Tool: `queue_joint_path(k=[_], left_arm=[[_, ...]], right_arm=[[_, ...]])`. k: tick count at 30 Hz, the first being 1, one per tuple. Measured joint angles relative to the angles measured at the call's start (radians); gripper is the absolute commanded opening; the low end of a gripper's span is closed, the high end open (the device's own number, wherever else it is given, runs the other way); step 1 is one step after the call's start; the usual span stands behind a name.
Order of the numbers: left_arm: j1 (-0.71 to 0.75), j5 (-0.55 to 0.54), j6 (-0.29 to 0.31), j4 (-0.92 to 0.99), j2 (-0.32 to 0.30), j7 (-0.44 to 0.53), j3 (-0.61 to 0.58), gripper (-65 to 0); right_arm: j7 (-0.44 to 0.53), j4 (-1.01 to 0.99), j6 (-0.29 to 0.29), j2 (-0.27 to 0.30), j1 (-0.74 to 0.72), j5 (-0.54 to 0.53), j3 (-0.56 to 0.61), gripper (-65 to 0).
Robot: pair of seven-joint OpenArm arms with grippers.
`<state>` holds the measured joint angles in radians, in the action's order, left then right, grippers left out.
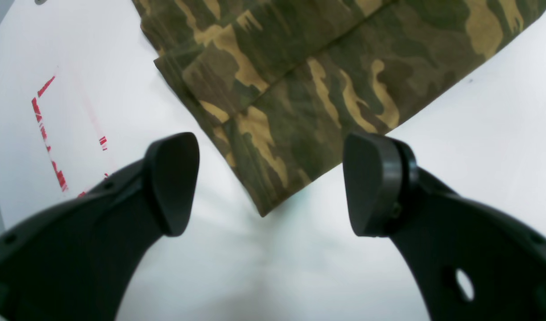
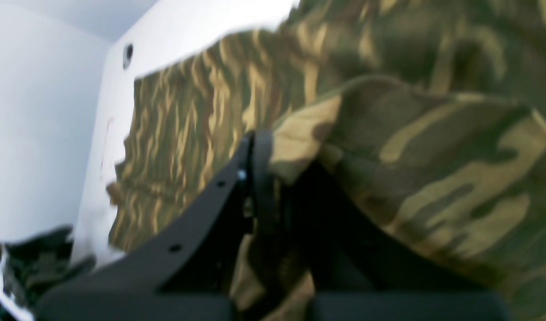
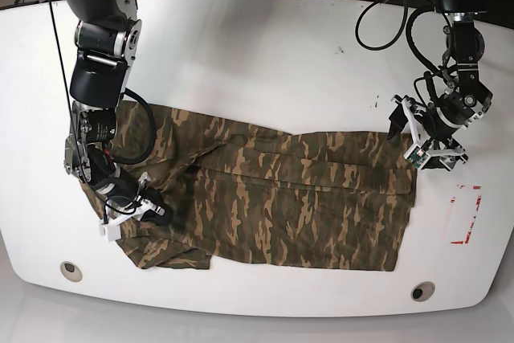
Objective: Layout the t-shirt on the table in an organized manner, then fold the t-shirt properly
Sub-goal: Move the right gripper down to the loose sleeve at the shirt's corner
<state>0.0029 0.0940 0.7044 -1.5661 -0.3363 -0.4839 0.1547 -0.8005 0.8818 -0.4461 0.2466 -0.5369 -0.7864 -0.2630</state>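
The camouflage t-shirt [image 3: 273,198] lies spread lengthwise across the white table [image 3: 265,54], with its left end bunched and wrinkled. My right gripper [image 3: 152,208] is shut on that bunched left end. In the right wrist view the cloth [image 2: 433,156] drapes over the gripper [image 2: 277,187] and hides one finger. My left gripper [image 3: 411,142] hovers open at the shirt's right edge. In the left wrist view a folded corner of the shirt [image 1: 299,89] points between the fingertips [image 1: 172,183], and the gripper [image 1: 273,185] holds nothing.
Red corner marks [image 3: 466,214] sit on the table right of the shirt and show again as red marks [image 1: 45,133] in the left wrist view. Two grommet holes [image 3: 71,269] [image 3: 422,291] lie near the front edge. Black cables [image 3: 385,14] hang by the left arm.
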Motion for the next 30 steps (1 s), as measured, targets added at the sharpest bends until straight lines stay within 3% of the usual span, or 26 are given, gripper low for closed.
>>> queue_joint_path(k=[5, 7, 10, 13, 14, 16, 18, 23, 30], left_arm=[[0.008, 0.000, 0.000, 0.000, 0.000, -0.001, 0.000, -17.6], [0.009, 0.000, 0.000, 0.000, -0.002, -0.001, 0.000, -17.6], [0.008, 0.000, 0.000, 0.000, 0.000, 0.000, 0.000, -17.6], [0.008, -0.001, 0.000, 0.000, 0.000, 0.000, 0.000, -17.6], [0.008, 0.000, 0.000, 0.000, 0.000, 0.000, 0.000, -17.6], [0.008, 0.000, 0.000, 0.000, 0.000, -0.001, 0.000, -17.6], [0.008, 0.000, 0.000, 0.000, 0.000, -0.001, 0.000, -17.6], [0.008, 0.000, 0.000, -0.002, 0.000, 0.000, 0.000, -17.6], [0.008, 0.000, 0.000, -0.003, 0.000, -0.001, 0.000, -17.6]], right_arm=[[0.059, -0.055, 0.002, 0.023, -0.034, -0.003, 0.030, -64.7], [0.080, -0.079, 0.002, 0.027, -0.046, -0.003, 0.036, -61.6], [0.113, -0.111, 0.003, 0.032, -0.064, -0.003, 0.055, -49.3], [0.124, -0.126, 0.006, 0.034, -0.080, -0.003, 0.085, -29.2], [0.125, -0.127, 0.006, 0.034, -0.084, -0.003, 0.093, -25.2], [0.123, -0.127, 0.005, 0.036, -0.094, -0.003, 0.108, -8.6], [0.125, -0.126, 0.018, 0.041, -0.103, -0.008, 0.114, 0.0], [0.125, -0.125, 0.063, 0.079, -0.112, -0.006, 0.157, 0.0], [0.007, -0.036, 0.061, 0.169, -0.083, -0.005, 0.191, 0.0]])
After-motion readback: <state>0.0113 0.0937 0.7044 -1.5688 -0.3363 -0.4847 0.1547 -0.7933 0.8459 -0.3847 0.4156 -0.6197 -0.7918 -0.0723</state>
